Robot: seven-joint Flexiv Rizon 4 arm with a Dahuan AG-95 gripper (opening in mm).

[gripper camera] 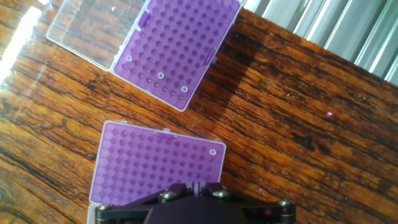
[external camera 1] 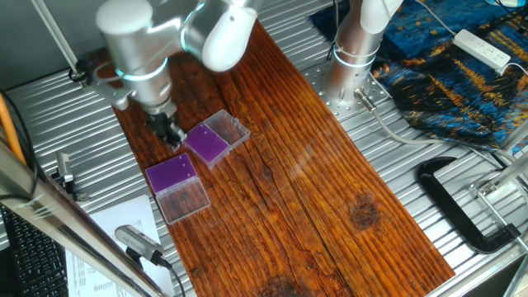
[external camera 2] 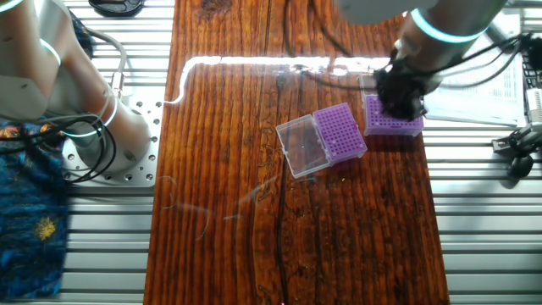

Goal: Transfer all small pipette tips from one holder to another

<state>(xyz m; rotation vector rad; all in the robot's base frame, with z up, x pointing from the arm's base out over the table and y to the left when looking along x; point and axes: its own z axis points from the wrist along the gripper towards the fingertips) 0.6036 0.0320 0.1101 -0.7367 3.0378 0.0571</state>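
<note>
Two purple grid holders lie on the wooden board. In the hand view the far holder (gripper camera: 177, 50) has its clear lid (gripper camera: 93, 28) open and holds three small pipette tips (gripper camera: 160, 75) as pale rings near its front edge. The near holder (gripper camera: 155, 165) has one tip (gripper camera: 212, 152) in its right corner. My gripper (gripper camera: 198, 185) hangs over the near holder's front edge; its jaws stand almost together with a thin pale sliver between them. In the fixed views the gripper (external camera 1: 172, 134) (external camera 2: 400, 103) appears beside the near holder (external camera 1: 172, 175) (external camera 2: 396, 125), in one of them over the far one (external camera 1: 206, 143) (external camera 2: 340, 131).
The board (external camera 1: 330, 198) lies on a ribbed metal table (gripper camera: 336, 31). A second arm's base (external camera 1: 351, 62) stands at the board's far end. A black clamp (external camera 1: 462, 206), a power strip (external camera 1: 483, 48), patterned cloth and papers (external camera 1: 124, 223) lie around it.
</note>
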